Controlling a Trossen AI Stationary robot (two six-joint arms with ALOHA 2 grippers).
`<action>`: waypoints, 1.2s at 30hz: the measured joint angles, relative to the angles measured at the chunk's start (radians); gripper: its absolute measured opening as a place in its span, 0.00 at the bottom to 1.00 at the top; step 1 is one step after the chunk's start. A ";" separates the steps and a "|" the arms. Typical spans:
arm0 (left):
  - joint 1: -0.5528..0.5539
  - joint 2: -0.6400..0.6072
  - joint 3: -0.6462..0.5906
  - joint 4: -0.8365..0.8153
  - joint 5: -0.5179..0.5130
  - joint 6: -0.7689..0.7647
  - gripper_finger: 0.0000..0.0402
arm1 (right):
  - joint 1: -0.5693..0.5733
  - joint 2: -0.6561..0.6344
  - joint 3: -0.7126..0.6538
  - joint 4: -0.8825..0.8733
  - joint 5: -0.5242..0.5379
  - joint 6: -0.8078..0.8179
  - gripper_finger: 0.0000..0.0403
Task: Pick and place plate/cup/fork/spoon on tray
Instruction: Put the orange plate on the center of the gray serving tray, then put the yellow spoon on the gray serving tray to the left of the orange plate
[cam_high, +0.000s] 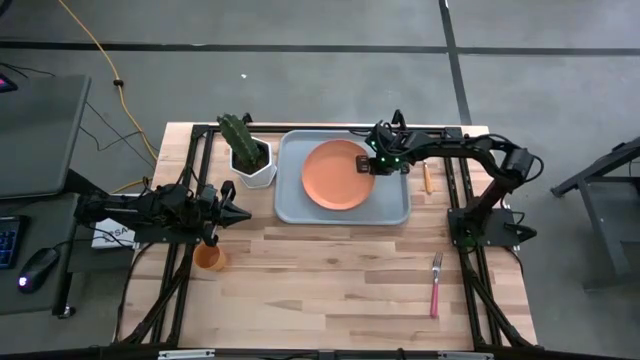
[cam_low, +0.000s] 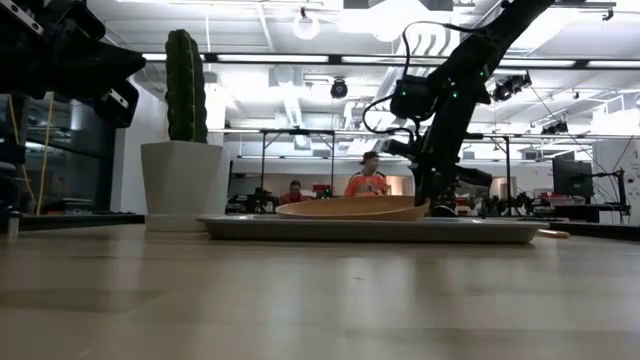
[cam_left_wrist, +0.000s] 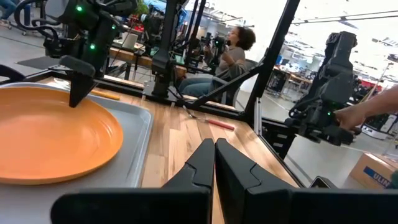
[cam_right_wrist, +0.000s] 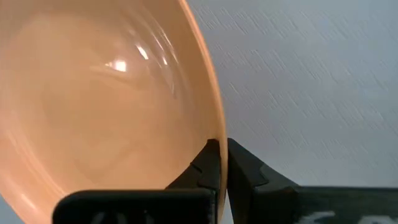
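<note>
We are at the plate step: our right gripper (cam_high: 366, 165) sits just right of frame centre near the top, its fingers pinched on the rim of the plate (cam_high: 336, 176), which lies inside the tray (cam_high: 392, 208). Next we judge it should let go and lift clear. Our left gripper (cam_high: 243, 213) waits at middle left, fingers together and empty. The cup (cam_high: 209, 257) stands lower left, the fork (cam_high: 436, 284) lower right, the spoon (cam_high: 428, 177) right of the tray
</note>
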 joint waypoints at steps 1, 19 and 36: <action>0.000 0.000 0.000 0.000 0.000 0.000 0.00 | 0.000 0.000 0.000 -0.001 0.000 0.008 0.02; 0.000 0.000 0.000 0.000 0.000 0.000 0.00 | -0.001 -0.017 0.000 -0.154 0.107 -0.014 0.27; 0.000 0.000 0.000 0.000 0.000 0.000 0.00 | -0.112 -0.376 0.001 -0.412 0.119 -0.253 0.32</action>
